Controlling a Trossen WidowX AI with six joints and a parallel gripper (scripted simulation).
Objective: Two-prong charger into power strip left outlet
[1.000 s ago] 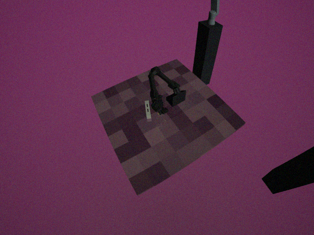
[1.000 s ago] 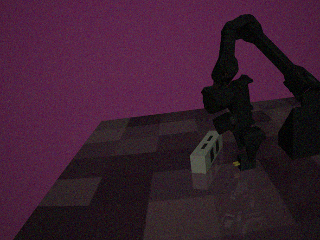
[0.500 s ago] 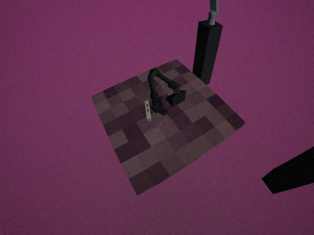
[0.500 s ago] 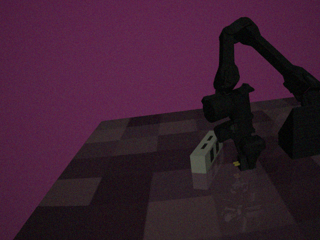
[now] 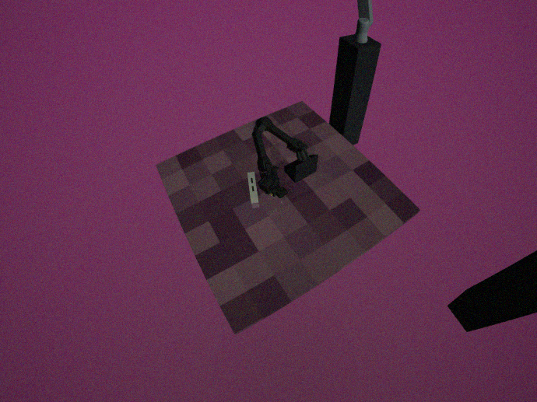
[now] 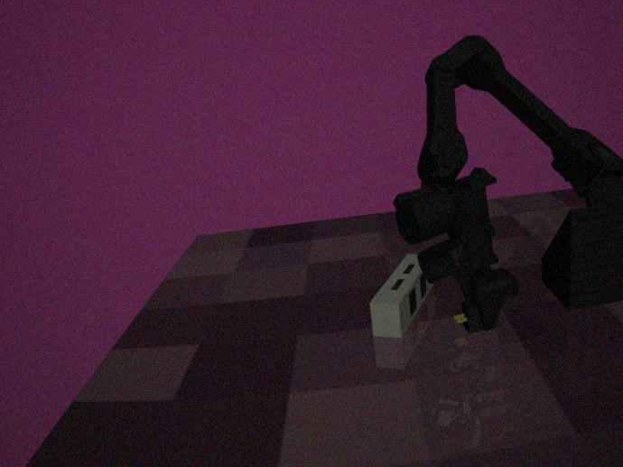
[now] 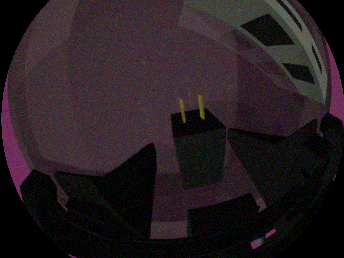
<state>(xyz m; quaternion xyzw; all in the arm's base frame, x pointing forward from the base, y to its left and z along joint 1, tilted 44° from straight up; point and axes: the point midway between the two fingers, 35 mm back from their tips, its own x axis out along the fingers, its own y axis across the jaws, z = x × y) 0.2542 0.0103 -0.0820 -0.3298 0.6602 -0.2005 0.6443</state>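
The black charger (image 7: pixel 202 157) (image 6: pixel 460 318) stands in the wrist view with its two yellow prongs (image 7: pixel 201 107) pointing away from the gripper's base. In the exterior view its body is mostly hidden by the fingers. My gripper (image 7: pixel 192 141) (image 6: pixel 480 327) is open, low over the table, with one finger on each side of the charger. The right finger in the wrist view is very near it; a gap shows at the left one. The pale power strip (image 5: pixel 254 197) (image 6: pixel 385 319) (image 7: pixel 215 2) stands beside them, with dark openings on its top and on the side facing the prongs.
The patchwork table top (image 5: pixel 264 234) (image 6: pixel 353 410) reflects the strip and gripper. The arm's black base block (image 5: pixel 302 168) (image 6: pixel 587 259) stands behind the gripper. A dark pillar (image 5: pixel 353 89) with a grey arm (image 5: pixel 365 6) stands beyond the table. Another dark shape (image 5: pixel 496 292) is at the right.
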